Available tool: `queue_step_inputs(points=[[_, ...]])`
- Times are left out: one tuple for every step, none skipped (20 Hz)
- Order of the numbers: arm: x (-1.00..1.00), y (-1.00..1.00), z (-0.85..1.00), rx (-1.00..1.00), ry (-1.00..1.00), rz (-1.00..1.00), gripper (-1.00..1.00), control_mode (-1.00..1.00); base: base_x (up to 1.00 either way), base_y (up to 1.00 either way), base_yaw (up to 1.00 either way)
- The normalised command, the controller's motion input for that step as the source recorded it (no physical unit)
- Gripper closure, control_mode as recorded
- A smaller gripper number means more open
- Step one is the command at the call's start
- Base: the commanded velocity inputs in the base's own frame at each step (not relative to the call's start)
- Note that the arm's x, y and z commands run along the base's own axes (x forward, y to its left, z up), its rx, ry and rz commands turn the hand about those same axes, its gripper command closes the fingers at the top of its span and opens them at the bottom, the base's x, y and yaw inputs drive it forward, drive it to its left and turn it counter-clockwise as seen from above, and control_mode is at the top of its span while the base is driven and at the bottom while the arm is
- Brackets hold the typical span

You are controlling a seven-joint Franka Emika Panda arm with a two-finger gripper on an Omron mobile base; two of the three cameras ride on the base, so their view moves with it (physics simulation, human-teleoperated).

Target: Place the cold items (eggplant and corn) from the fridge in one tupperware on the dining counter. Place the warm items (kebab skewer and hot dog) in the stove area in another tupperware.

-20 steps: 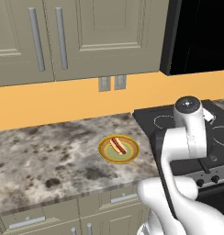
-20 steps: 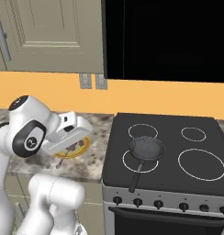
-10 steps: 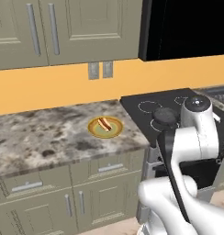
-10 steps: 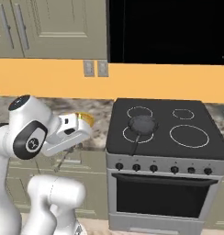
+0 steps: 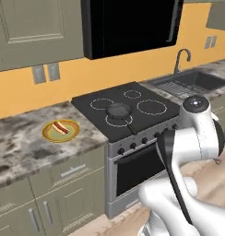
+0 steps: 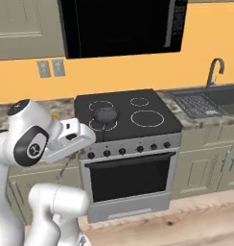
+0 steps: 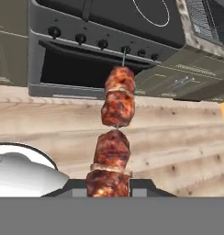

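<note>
My gripper is shut on the kebab skewer. Its browned meat chunks rise from between the dark fingertips, and the thin metal tip points toward the oven front. The hot dog lies on a yellow plate on the granite counter, left of the stove. My white arm is folded low at the right of the left base view. In the right base view the hand reaches out in front of the stove knobs. Eggplant, corn and tupperware are out of view.
A black cooktop carries a dark pan, also seen as the pan from the right. A sink with a faucet lies to the right. The oven door and wooden floor are below the hand.
The whole picture has shifted as the base drove right and back: the counter slid left, and the stove and sink came into view. The skewer stays gripped.
</note>
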Motion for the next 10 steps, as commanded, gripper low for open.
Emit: queue_step_inputs(points=[[0.00,0.00,0.00,0.00,0.00,0.00,1.00,1.00,0.49,-0.50,-0.62],[0.00,0.00,0.00,0.00,0.00,0.00,1.00,1.00,0.62,-0.56,-0.62],[0.00,0.00,0.00,0.00,0.00,0.00,1.00,1.00,0.69,-0.55,-0.61],[0.00,0.00,0.00,0.00,0.00,0.00,1.00,1.00,0.77,-0.56,-0.60],[0.00,0.00,0.00,0.00,0.00,0.00,1.00,1.00,0.80,-0.60,-0.60],[0.00,0.00,0.00,0.00,0.00,0.00,1.00,1.00,0.82,-0.57,-0.63],[0.00,0.00,0.00,0.00,0.00,0.00,1.00,1.00,0.76,-0.54,-0.66],[0.00,0.00,0.00,0.00,0.00,0.00,1.00,1.00,0.72,-0.49,-0.67],[0.00,0.00,0.00,0.00,0.00,0.00,1.00,1.00,0.71,-0.53,-0.67],[0.00,0.00,0.00,0.00,0.00,0.00,1.00,1.00,0.71,-0.54,-0.67]])
